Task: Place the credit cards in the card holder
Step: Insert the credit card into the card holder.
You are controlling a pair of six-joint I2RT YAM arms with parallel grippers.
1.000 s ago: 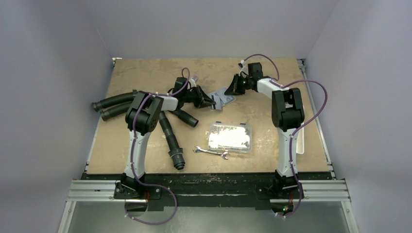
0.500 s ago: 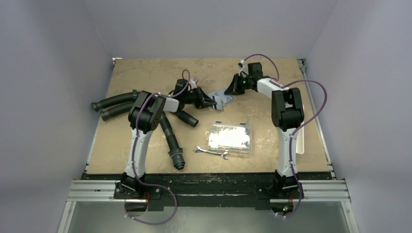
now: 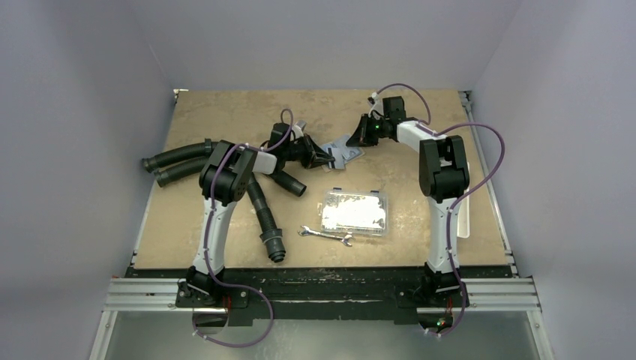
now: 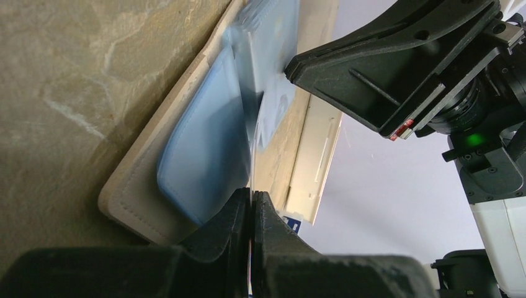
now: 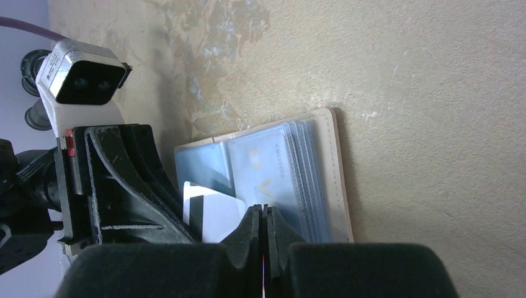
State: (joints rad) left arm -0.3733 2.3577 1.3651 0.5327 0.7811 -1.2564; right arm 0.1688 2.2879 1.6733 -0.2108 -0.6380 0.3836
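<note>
From above, the table [image 3: 225, 112] has hoses [image 3: 180, 161] on my left, a clear box [image 3: 354, 211] and a wrench [image 3: 325, 235] near the front. Both arms reach to the far middle, where the card holder [image 3: 343, 154] lies open and flat between them. It sits just ahead of both sets of fingers, so neither arm has any real travel left. The right gripper [image 5: 262, 217] comes at it from the right, fingers pressed together with only a hairline between them. I read that as a pinch on one of the holder's clear leaves, lifting it off the stack, though the leaf itself is barely visible at the tips. The left gripper [image 4: 250, 197] comes from the other side, fingers clamped on a card [image 5: 211, 214], which its own camera sees edge-on as a thin line running straight out from the tips. In the right wrist view that card shows as a pale rectangle beside the left finger, its leading edge over the near half of the holder, next to the leaves that already show a card. What matters now, in my judgement, is that the card's long side lies across the left fingers, facing the opened pocket. So the push belongs to the left arm, straight ahead, while the right holds the leaf up. A slight tilt could catch the corner on the leaf's edge.
</note>
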